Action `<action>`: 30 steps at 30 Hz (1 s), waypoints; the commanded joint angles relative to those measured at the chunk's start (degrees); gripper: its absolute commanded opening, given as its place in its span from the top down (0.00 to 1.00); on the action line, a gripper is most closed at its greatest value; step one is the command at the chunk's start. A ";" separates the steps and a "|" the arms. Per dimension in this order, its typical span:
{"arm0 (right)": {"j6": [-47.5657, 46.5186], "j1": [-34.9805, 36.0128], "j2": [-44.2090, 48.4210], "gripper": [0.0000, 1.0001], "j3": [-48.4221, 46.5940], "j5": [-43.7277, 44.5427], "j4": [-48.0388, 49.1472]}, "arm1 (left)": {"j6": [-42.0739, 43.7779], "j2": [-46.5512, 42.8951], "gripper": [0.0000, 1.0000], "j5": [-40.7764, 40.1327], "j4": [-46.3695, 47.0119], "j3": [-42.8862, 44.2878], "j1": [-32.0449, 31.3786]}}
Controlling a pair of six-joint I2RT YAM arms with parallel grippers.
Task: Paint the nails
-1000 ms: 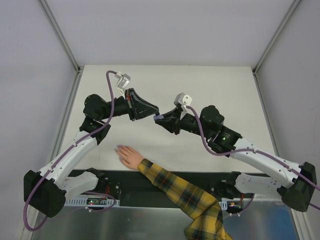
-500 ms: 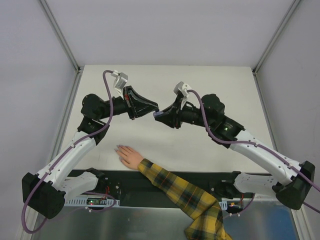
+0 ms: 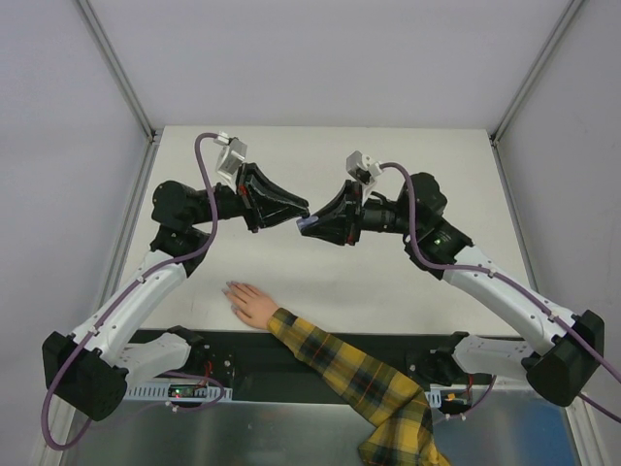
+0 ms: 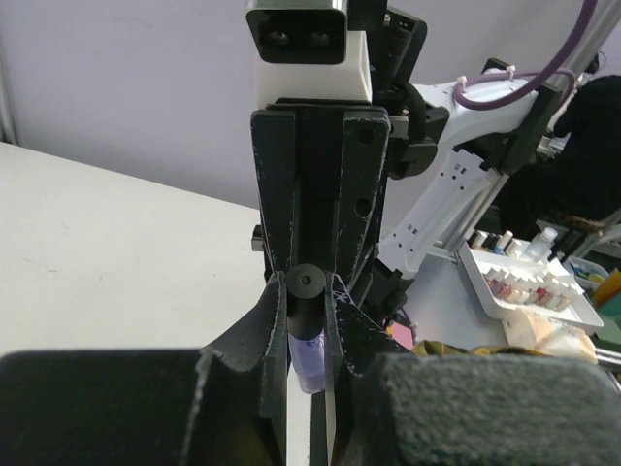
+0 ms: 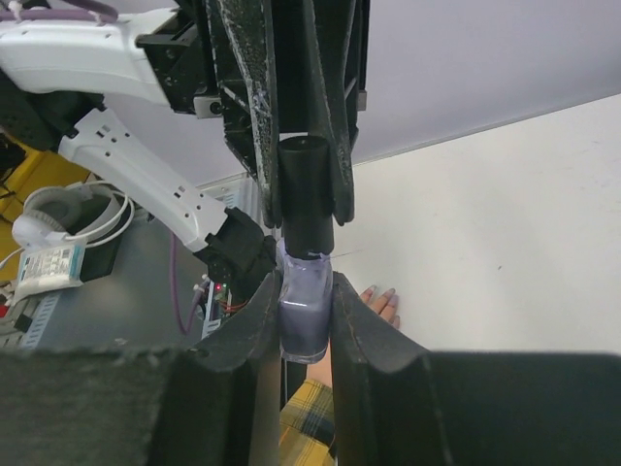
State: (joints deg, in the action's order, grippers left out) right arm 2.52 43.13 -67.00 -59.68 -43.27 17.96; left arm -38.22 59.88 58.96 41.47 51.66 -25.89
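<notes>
Both hands on the polish bottle [image 5: 304, 325] in mid-air, cap on

Right hand [image 5: 305, 291] narrowed on the purple glass body, left hand [image 3: 294, 210] clamped on the black cap [image 4: 307, 282]; can't tell if the cap is loosened. The nails [image 3: 233, 287] are on the mannequin hand [image 3: 249, 304] lying on the table [image 3: 408, 155] near the arm bases, well apart from the bottle. Risk: smooth glass turns or slips in the right grip during unscrewing, so the bottle drops or spills polish
</notes>
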 commanded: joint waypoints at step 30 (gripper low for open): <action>-14.12 1.33 11.80 1.00 -0.61 11.67 -1.86 | 10.79 -10.38 0.01 -11.20 -37.41 12.94 -5.93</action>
State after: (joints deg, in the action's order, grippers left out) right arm -7.05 43.35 -58.33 -58.50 -41.36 18.28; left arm -34.98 53.93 59.33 14.90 60.47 -31.53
